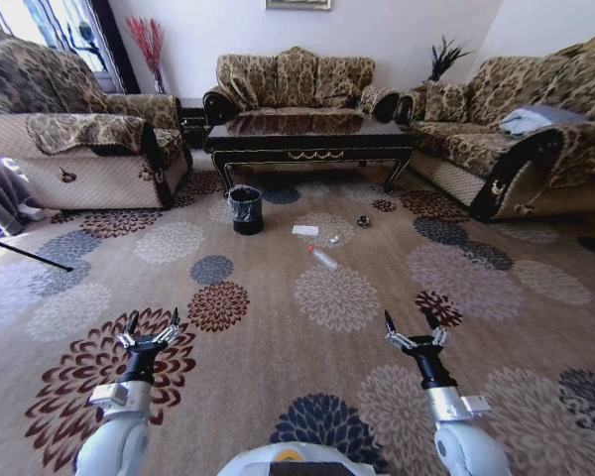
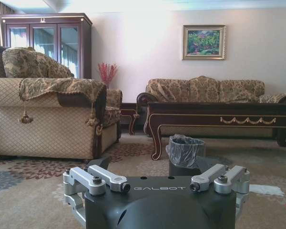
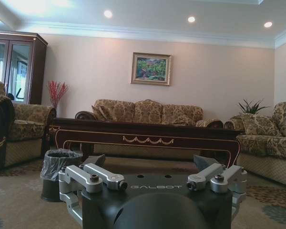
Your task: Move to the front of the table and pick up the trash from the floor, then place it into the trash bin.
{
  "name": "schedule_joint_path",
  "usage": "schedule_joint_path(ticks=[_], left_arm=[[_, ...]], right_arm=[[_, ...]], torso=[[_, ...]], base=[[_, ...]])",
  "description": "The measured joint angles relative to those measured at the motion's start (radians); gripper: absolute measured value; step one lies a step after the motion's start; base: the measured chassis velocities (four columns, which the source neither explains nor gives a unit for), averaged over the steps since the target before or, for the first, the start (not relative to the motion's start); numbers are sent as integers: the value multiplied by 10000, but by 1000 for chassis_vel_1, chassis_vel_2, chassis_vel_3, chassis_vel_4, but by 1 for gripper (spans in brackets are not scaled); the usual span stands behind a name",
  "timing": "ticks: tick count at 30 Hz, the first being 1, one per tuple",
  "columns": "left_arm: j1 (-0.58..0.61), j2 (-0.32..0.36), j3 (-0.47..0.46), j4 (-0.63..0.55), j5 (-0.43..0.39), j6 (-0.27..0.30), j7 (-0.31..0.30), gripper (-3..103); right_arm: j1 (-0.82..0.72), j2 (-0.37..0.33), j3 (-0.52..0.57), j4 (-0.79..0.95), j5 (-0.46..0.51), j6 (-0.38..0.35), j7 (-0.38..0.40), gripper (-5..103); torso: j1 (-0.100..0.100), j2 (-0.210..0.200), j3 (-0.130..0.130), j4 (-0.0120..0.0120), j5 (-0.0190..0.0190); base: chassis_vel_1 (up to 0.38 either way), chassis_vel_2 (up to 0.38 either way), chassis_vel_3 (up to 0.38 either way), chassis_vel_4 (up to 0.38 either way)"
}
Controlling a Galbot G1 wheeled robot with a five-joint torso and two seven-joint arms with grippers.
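Both grippers, left (image 1: pixel 151 329) and right (image 1: pixel 413 328), hover with jaws open; trash (image 1: pixel 323 259) lies on the carpeted floor (image 1: pixel 278 327) near the bin (image 1: pixel 245 209); the table (image 1: pixel 307 139) stands beyond.

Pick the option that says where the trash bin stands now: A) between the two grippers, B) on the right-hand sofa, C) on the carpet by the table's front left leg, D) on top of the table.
C: the head view shows the trash bin standing on the floor beside the front left leg of the table.
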Motion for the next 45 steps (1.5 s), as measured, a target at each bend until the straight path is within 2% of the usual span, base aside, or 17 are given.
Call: schedule_joint_path(ticks=[16,27,45], left_arm=[[-15,57,-9,-43,-24,-4,0,100],[-25,45,-23,-82,-35,-4,0,100],[18,-5,-52,-132,-33,-55,16,100]], right_arm=[[1,-1,4,-43,-26,1,16,100],[71,8,45,-165,-41,134,-266,100],[57,123,-9,-141,-127,173,-269,100]], torso=[[1,-1,11,0,0],[0,-1,17,0,0],[1,-1,22,-1,-1]], base=[[-67,63,63,-71],[-74,87,74,-69],[-203,202,197,-213]])
